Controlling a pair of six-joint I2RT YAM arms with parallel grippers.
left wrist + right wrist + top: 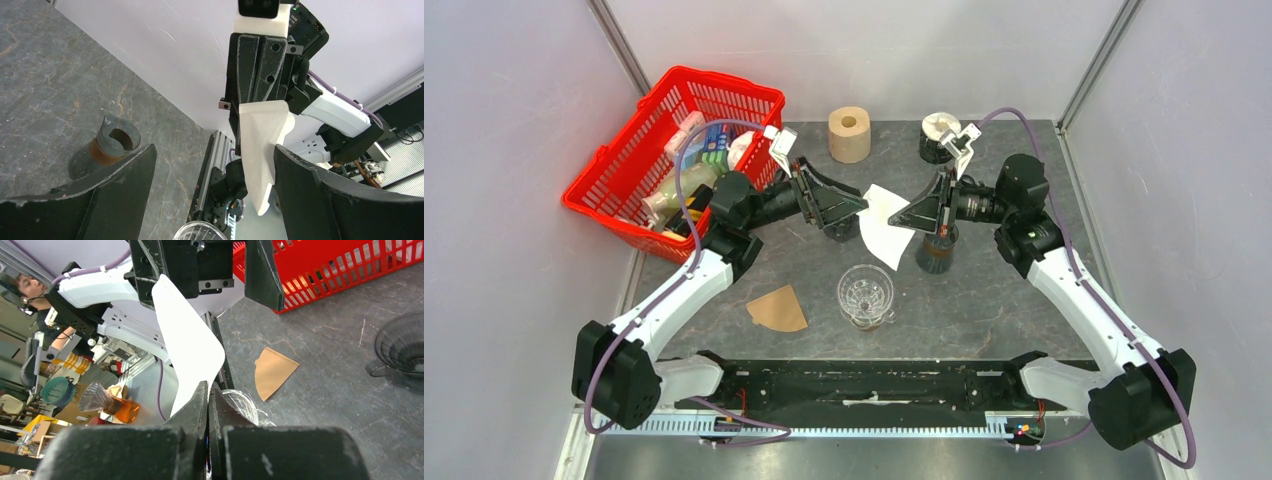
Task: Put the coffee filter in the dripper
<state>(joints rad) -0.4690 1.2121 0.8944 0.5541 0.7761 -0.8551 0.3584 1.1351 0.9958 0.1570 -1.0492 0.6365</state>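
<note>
The right end effector (209, 390) was pressed together on the lower edge of the white paper cone filter (190, 340), which stood up from its fingertips in the air, clear of the worktop (1004, 300). That thin edge grip was the first risk: the limp sheet could sag, twist or slide out if the arm swung quickly.

Just beyond the filter's free edge, the left end effector (832, 207) faced it with its fingers spread wide, holding nothing. If those fingers closed off-centre they could crease or tear the paper, or pull it out of the other grip. A filter left flat rather than opened would probably not seat in the cone.

Below the left end effector sat the smoky dark plastic dripper (402, 347), with no filter in it; a low approach could knock it aside. The clear ribbed dripper (865, 293), near and under the right end effector, could be struck in the same way.

Counted outward from the right end effector:
- two end effectors
- two filters: the white one and a brown paper filter (779, 308) lying flat
- two drippers: one dark and one clear
- one dark cylinder with a brown band (936, 252)
- one tan roll (849, 135)
- one black pot with a white top (939, 135)
- one red plastic basket (624, 190)
</note>
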